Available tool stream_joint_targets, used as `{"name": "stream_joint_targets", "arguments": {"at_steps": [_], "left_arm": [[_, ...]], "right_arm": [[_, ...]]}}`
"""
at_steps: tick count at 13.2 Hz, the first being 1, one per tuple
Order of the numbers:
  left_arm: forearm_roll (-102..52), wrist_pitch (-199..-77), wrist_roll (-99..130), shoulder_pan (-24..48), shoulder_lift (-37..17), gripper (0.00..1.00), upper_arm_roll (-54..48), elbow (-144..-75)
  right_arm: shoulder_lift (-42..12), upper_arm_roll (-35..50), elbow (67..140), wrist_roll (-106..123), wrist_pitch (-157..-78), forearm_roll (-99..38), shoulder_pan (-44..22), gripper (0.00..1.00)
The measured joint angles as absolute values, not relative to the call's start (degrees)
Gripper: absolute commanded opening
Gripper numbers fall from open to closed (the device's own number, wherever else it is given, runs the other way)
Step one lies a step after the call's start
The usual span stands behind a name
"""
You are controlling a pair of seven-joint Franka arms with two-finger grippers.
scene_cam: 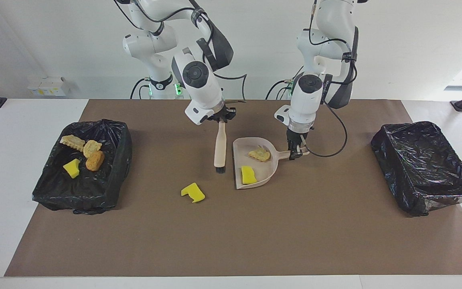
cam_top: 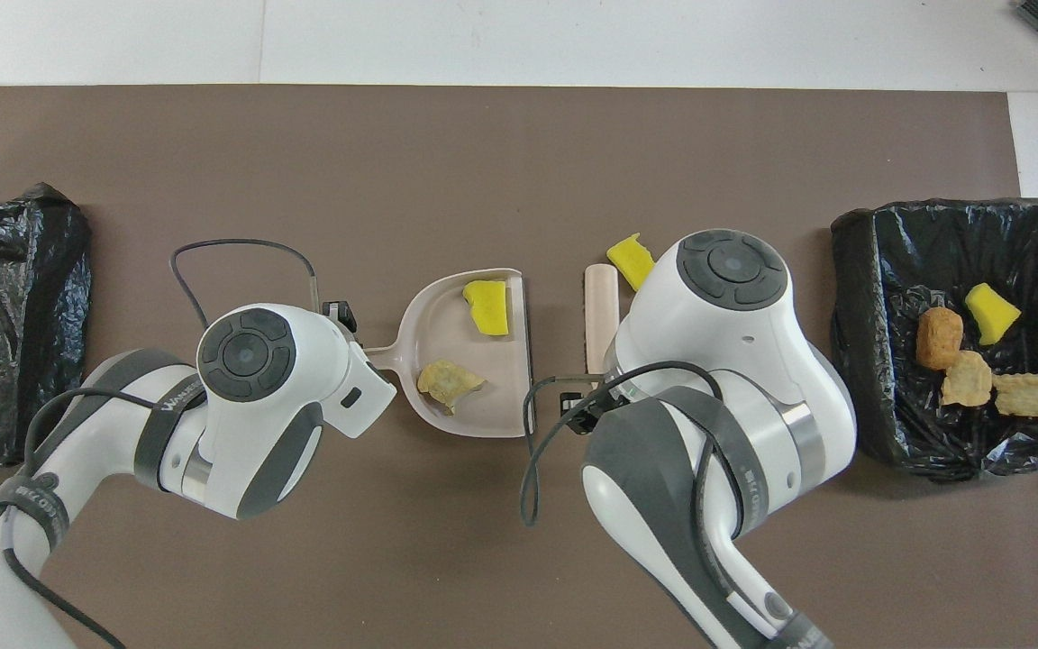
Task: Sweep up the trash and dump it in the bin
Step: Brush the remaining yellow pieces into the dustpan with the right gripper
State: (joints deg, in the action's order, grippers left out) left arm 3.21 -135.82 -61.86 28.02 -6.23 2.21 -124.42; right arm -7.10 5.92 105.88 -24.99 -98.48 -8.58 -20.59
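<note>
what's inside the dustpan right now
Two trash pieces lie in the dustpan: a yellow sponge chunk near its open lip and a tan bread-like piece nearer its handle. Nothing covers them.

Seven trash lumps: a yellow sponge chunk (scene_cam: 248,175) and a tan bread-like piece (scene_cam: 259,154) inside the beige dustpan (scene_cam: 240,149), a notched yellow chunk (scene_cam: 193,192) loose on the worktop nearby, and four pieces (scene_cam: 82,153), yellow, tan and orange-brown, in the black-lined bin (scene_cam: 110,192) at the right arm's end.

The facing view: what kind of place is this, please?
Probably a robotics lab test bench: a white table under a brown mat, two bins lined with black bags, and cabled arms before a bare white wall.
</note>
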Motion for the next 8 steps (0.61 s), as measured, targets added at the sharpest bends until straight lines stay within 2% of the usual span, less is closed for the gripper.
{"name": "stream_joint_targets", "arguments": {"at_steps": [5, 8], "left_arm": [[3.07, -129.37, -61.23, 26.14, -7.35, 0.0, 2.88, -118.72], [3.19, -125.98, -56.94, 25.95, -7.52, 0.0, 2.94, -117.45]], "right_arm": [[-9.59, 5.78, 105.04, -7.17, -98.61, 11.29, -11.04, 0.0], [-16.86, 6.03, 99.41, -4.04, -99.08, 18.43, -10.22, 0.0]]}}
